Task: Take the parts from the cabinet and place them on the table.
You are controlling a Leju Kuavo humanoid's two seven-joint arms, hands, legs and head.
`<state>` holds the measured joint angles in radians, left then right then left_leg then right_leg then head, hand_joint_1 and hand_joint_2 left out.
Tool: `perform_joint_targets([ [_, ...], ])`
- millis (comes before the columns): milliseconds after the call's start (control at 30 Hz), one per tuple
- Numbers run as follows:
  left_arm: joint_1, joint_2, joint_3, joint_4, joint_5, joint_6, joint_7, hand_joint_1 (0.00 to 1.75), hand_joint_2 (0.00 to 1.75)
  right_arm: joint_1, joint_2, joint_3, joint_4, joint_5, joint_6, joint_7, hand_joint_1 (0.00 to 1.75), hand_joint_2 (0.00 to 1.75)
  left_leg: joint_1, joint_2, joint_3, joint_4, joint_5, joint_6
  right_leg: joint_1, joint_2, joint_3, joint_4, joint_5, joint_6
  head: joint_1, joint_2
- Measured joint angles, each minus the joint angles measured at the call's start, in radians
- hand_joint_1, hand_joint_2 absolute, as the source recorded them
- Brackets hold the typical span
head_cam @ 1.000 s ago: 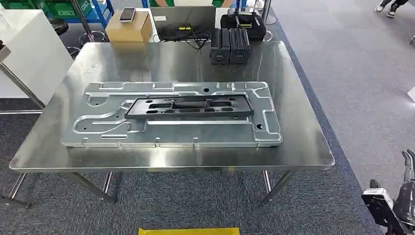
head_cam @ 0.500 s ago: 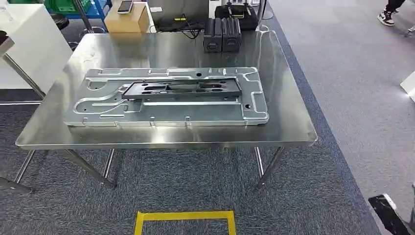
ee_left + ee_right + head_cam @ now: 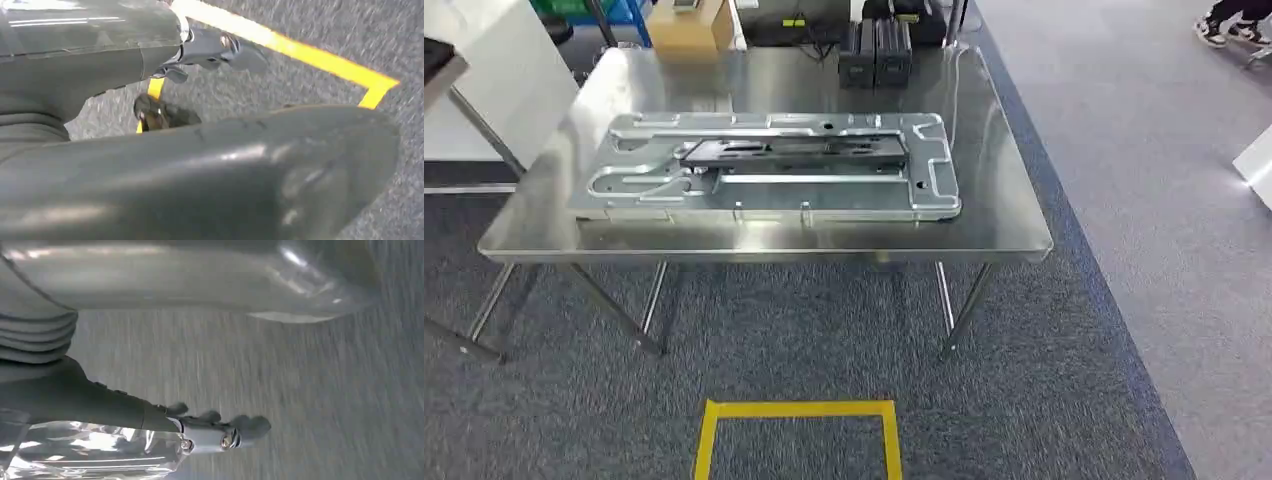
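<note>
The camera has pulled back since earlier, bringing the yellow floor tape into fuller sight. Both hanging hands, left hand and right hand, hold nothing, fingers loosely extended. Farther off, the dark part lies on the silver panel atop the table.

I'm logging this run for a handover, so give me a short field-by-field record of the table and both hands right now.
table: shiny steel table on grey carpet
main part: large flat silver stamped metal panel lying on the table
on top of it: long dark grey slotted bracket resting on the panel
far edge: two black boxes side by side; brown cardboard box
floor: yellow tape rectangle in front of the table
left hand: holds nothing, over the carpet
right hand: holds nothing, over the carpet
</note>
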<state>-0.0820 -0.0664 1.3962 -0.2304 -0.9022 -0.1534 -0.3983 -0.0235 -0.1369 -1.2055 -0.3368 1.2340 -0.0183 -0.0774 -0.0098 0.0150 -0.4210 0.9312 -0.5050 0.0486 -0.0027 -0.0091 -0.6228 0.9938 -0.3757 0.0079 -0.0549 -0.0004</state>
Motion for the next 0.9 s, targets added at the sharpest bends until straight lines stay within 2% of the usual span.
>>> perform_joint_targets([
  [33, -0.002, 0.000, 0.000, 0.000, -0.001, 0.000, 0.000, 0.00, 0.00, -0.003, 0.015, -0.011, 0.017, -0.011, 0.007, 0.002, 0.00, 0.00, 0.000, 0.003, -0.017, 0.000, 0.013, 0.009, -0.001, 0.005, -0.017, 0.031, -0.052, 0.007, -0.001, 0.000],
  [100, -0.001, 0.000, 0.000, 0.000, -0.001, 0.000, 0.000, 0.00, 0.00, -0.008, 0.034, -0.032, 0.039, -0.022, 0.017, 0.004, 0.00, 0.00, 0.000, 0.009, -0.051, 0.004, 0.036, 0.010, -0.007, 0.008, -0.064, 0.177, -0.166, 0.018, 0.000, 0.000],
  [133, 0.000, 0.000, 0.000, 0.000, -0.001, 0.000, 0.000, 0.00, 0.00, -0.013, 0.043, -0.039, 0.048, -0.024, 0.021, 0.004, 0.00, 0.00, 0.000, 0.016, -0.073, 0.008, 0.049, 0.008, -0.010, 0.008, -0.085, 0.261, -0.214, 0.024, -0.001, 0.000],
  [167, 0.000, 0.000, 0.000, 0.000, -0.001, 0.000, 0.000, 0.00, 0.00, -0.015, 0.052, -0.044, 0.057, -0.024, 0.025, 0.004, 0.00, 0.00, 0.001, 0.022, -0.094, 0.015, 0.060, 0.005, -0.014, 0.008, -0.084, 0.303, -0.233, 0.030, 0.001, 0.000],
  [200, 0.000, -0.001, 0.000, 0.000, -0.001, 0.000, 0.000, 0.00, 0.00, -0.016, 0.054, -0.047, 0.061, -0.024, 0.026, 0.004, 0.00, 0.00, 0.003, 0.028, -0.111, 0.023, 0.068, 0.001, -0.018, 0.007, -0.058, 0.290, -0.229, 0.034, 0.000, 0.000],
  [233, 0.000, -0.001, 0.000, 0.000, -0.001, 0.000, 0.000, 0.00, 0.00, -0.017, 0.058, -0.050, 0.066, -0.024, 0.026, 0.005, 0.00, 0.00, 0.006, 0.034, -0.131, 0.035, 0.074, -0.004, -0.023, 0.005, -0.004, 0.230, -0.207, 0.040, 0.000, 0.000],
  [267, 0.000, -0.002, 0.000, 0.001, -0.002, 0.000, 0.000, 0.00, 0.00, -0.018, 0.060, -0.052, 0.069, -0.025, 0.027, 0.005, 0.00, 0.00, 0.010, 0.041, -0.151, 0.049, 0.079, -0.009, -0.027, -0.001, 0.070, 0.133, -0.179, 0.046, 0.001, 0.000],
  [300, -0.001, -0.002, 0.000, 0.001, -0.002, 0.000, 0.000, 0.00, 0.00, -0.022, 0.060, -0.053, 0.071, -0.026, 0.031, 0.005, 0.00, 0.00, 0.012, 0.047, -0.168, 0.066, 0.082, -0.015, -0.030, -0.018, 0.142, 0.034, -0.158, 0.051, 0.001, 0.000],
  [333, -0.002, -0.002, 0.000, 0.001, -0.002, 0.002, 0.000, 0.00, 0.00, -0.031, 0.062, -0.056, 0.074, -0.026, 0.037, 0.006, 0.00, 0.00, 0.010, 0.055, -0.182, 0.081, 0.086, -0.021, -0.030, -0.045, 0.166, -0.022, -0.183, 0.046, 0.000, 0.000],
  [367, -0.002, -0.002, 0.000, 0.001, -0.002, 0.004, -0.001, 0.00, 0.00, -0.034, 0.064, -0.058, 0.076, -0.027, 0.043, 0.006, 0.00, 0.00, 0.011, 0.061, -0.186, 0.087, 0.088, -0.029, -0.021, -0.033, 0.154, -0.013, -0.159, 0.034, 0.001, 0.000],
  [433, -0.004, -0.002, 0.000, 0.001, -0.005, 0.007, 0.000, 0.00, 0.00, -0.036, 0.066, -0.058, 0.080, -0.025, 0.053, 0.011, 0.00, 0.00, 0.012, 0.066, -0.187, 0.082, 0.104, -0.045, -0.015, -0.022, 0.144, 0.000, -0.151, 0.016, 0.001, 0.000],
  [467, -0.005, -0.002, -0.001, 0.001, -0.010, 0.009, 0.001, 0.00, 0.00, -0.036, 0.067, -0.058, 0.085, -0.020, 0.065, 0.022, 0.00, 0.00, 0.013, 0.068, -0.187, 0.080, 0.114, -0.052, -0.015, -0.019, 0.138, -0.001, -0.142, 0.007, 0.001, 0.000],
  [500, -0.005, -0.001, -0.001, 0.001, -0.013, 0.010, 0.003, 0.00, 0.00, -0.035, 0.070, -0.058, 0.088, -0.018, 0.069, 0.027, 0.00, 0.00, 0.017, 0.062, -0.192, 0.086, 0.107, -0.058, -0.022, -0.020, 0.128, -0.007, -0.127, -0.003, 0.001, 0.000],
  [533, -0.004, -0.002, -0.002, 0.001, -0.017, 0.011, 0.003, 0.00, 0.00, -0.040, 0.072, -0.059, 0.090, -0.017, 0.071, 0.032, 0.00, 0.00, 0.020, 0.033, -0.206, 0.113, 0.062, -0.065, -0.021, -0.019, 0.115, -0.006, -0.115, -0.011, 0.000, 0.000],
  [567, -0.002, -0.002, -0.003, 0.001, -0.019, 0.013, 0.003, 0.00, 0.00, -0.044, 0.072, -0.059, 0.090, -0.017, 0.072, 0.038, 0.00, 0.00, 0.021, 0.014, -0.224, 0.168, 0.002, -0.068, -0.020, -0.019, 0.100, -0.005, -0.104, -0.019, 0.000, 0.000],
  [600, -0.002, -0.002, -0.003, 0.002, -0.020, 0.016, 0.006, 0.00, 0.00, -0.047, 0.074, -0.059, 0.091, -0.017, 0.074, 0.042, 0.00, 0.00, 0.022, 0.003, -0.249, 0.252, -0.060, -0.071, -0.018, -0.015, 0.081, -0.005, -0.090, -0.021, 0.000, 0.000],
  [633, -0.003, -0.002, -0.003, 0.002, -0.021, 0.017, 0.007, 0.00, 0.00, -0.047, 0.076, -0.059, 0.092, -0.017, 0.074, 0.045, 0.00, 0.00, 0.022, -0.003, -0.265, 0.326, -0.105, -0.073, -0.015, -0.012, 0.064, -0.004, -0.077, -0.022, 0.000, 0.000],
  [667, -0.003, -0.002, -0.003, 0.002, -0.023, 0.018, 0.008, 0.00, 0.00, -0.047, 0.078, -0.059, 0.092, -0.018, 0.076, 0.045, 0.00, 0.00, 0.022, -0.005, -0.267, 0.378, -0.133, -0.072, -0.011, -0.009, 0.045, -0.001, -0.064, -0.022, 0.000, 0.000],
  [700, -0.003, -0.002, -0.003, 0.002, -0.025, 0.019, 0.008, 0.00, 0.00, -0.046, 0.080, -0.061, 0.092, -0.021, 0.079, 0.044, 0.00, 0.00, 0.022, -0.005, -0.247, 0.380, -0.136, -0.070, -0.010, -0.006, 0.028, 0.001, -0.051, -0.021, 0.000, 0.000],
  [733, -0.003, -0.002, -0.004, 0.002, -0.027, 0.019, 0.008, 0.00, 0.00, -0.046, 0.083, -0.064, 0.093, -0.024, 0.079, 0.041, 0.00, 0.00, 0.022, -0.005, -0.198, 0.332, -0.121, -0.066, -0.008, -0.003, 0.011, 0.003, -0.040, -0.020, 0.000, 0.000],
  [767, -0.003, -0.003, -0.004, 0.002, -0.027, 0.019, 0.008, 0.00, 0.00, -0.046, 0.085, -0.066, 0.094, -0.025, 0.080, 0.038, 0.00, 0.00, 0.021, -0.005, -0.128, 0.240, -0.094, -0.059, -0.006, -0.001, -0.004, 0.004, -0.027, -0.019, 0.000, 0.000],
  [800, -0.006, -0.003, -0.004, 0.002, -0.029, 0.019, 0.008, 0.00, 0.00, -0.047, 0.087, -0.066, 0.094, -0.025, 0.081, 0.037, 0.00, 0.00, 0.020, -0.006, -0.045, 0.126, -0.070, -0.051, -0.005, 0.003, -0.017, 0.004, -0.015, -0.017, 0.000, 0.000],
  [833, -0.011, -0.003, -0.005, 0.002, -0.031, 0.019, 0.006, 0.00, 0.00, -0.051, 0.091, -0.066, 0.094, -0.025, 0.082, 0.036, 0.00, 0.00, 0.018, -0.010, 0.027, 0.033, -0.068, -0.042, -0.004, 0.004, -0.022, 0.007, -0.002, -0.014, 0.000, 0.000],
  [867, -0.015, -0.003, -0.008, 0.002, -0.034, 0.019, 0.006, 0.00, 0.00, -0.046, 0.096, -0.067, 0.095, -0.025, 0.082, 0.034, 0.00, 0.00, 0.008, -0.009, 0.026, 0.016, -0.068, -0.038, 0.001, 0.004, -0.027, 0.005, 0.009, -0.005, 0.000, 0.000],
  [900, -0.015, -0.006, -0.010, 0.002, -0.034, 0.019, 0.001, 0.00, 0.00, -0.046, 0.096, -0.069, 0.095, -0.026, 0.082, 0.031, 0.00, 0.00, 0.007, -0.009, 0.019, 0.018, -0.059, -0.033, -0.003, 0.004, -0.029, 0.002, 0.019, 0.002, 0.000, 0.000],
])
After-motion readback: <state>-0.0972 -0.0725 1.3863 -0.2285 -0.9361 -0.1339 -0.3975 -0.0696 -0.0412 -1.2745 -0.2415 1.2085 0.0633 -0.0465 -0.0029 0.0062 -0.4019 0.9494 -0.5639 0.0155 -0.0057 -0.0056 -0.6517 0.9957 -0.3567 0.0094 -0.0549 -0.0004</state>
